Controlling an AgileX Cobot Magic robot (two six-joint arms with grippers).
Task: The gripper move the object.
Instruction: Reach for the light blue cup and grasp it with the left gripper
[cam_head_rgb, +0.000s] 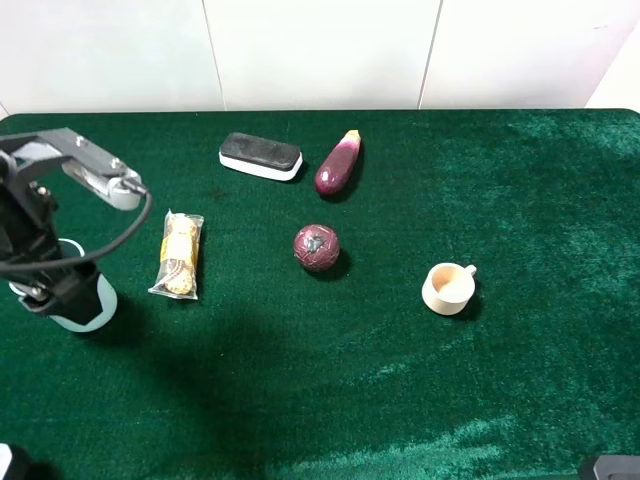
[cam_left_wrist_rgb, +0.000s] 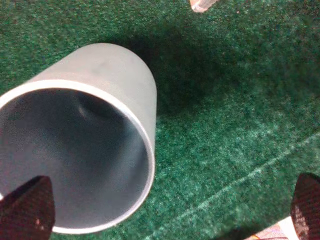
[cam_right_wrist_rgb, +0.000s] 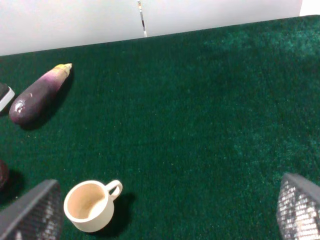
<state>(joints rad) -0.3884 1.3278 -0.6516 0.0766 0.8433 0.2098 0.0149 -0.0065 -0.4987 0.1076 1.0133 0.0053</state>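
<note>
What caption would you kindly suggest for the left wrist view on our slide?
The open left hand hovers close over the pale blue-green tumbler standing on the green cloth.

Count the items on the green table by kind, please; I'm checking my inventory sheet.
Cups: 2 (tumbler, beige cup)
Purple produce: 2 (eggplant, round purple fruit)
Eraser: 1
Snack packet: 1
Total: 6

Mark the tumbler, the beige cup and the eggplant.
tumbler (cam_left_wrist_rgb: 82, 150), left wrist view, inner wall seen through the mouth.
beige cup (cam_head_rgb: 448, 288), exterior high view, inside of the bowl.
eggplant (cam_head_rgb: 338, 166), exterior high view, middle of the purple body.
</note>
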